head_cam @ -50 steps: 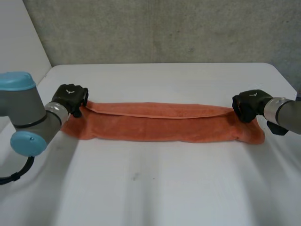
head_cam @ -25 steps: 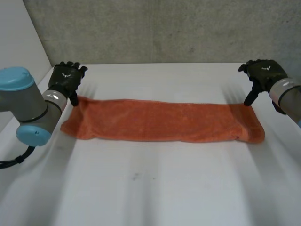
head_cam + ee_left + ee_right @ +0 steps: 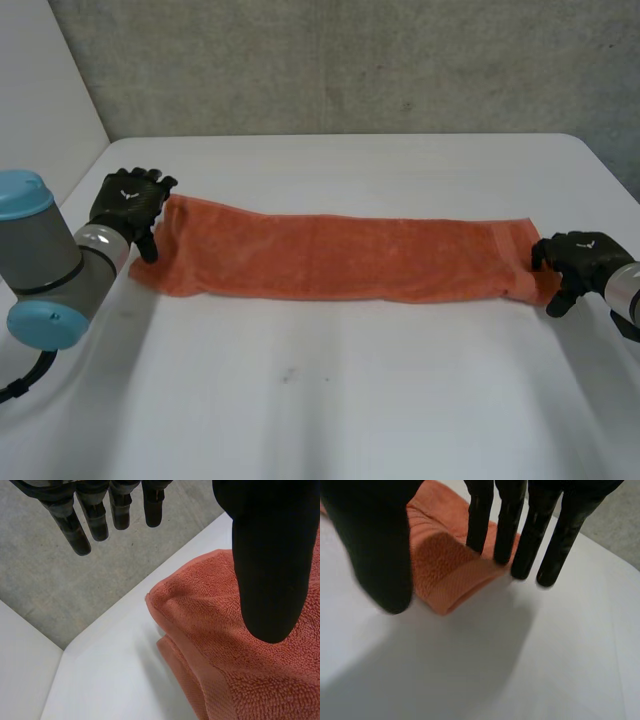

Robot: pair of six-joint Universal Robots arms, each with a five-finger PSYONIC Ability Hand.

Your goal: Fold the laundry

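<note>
Holding nothing: fingers (image 3: pixel 97 520) straight and spread on the left hand (image 3: pixel 128 203) at one end of the towel (image 3: pixel 340 258), partly curled on the right hand (image 3: pixel 575 255) at the other end. Folded lengthwise into a strip across the table (image 3: pixel 330 400); probably awaiting end-to-end folds.

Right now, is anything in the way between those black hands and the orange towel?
Nothing visible. The left hand is at one end of the towel, the right hand at the other, both open, with bare table around them.
</note>
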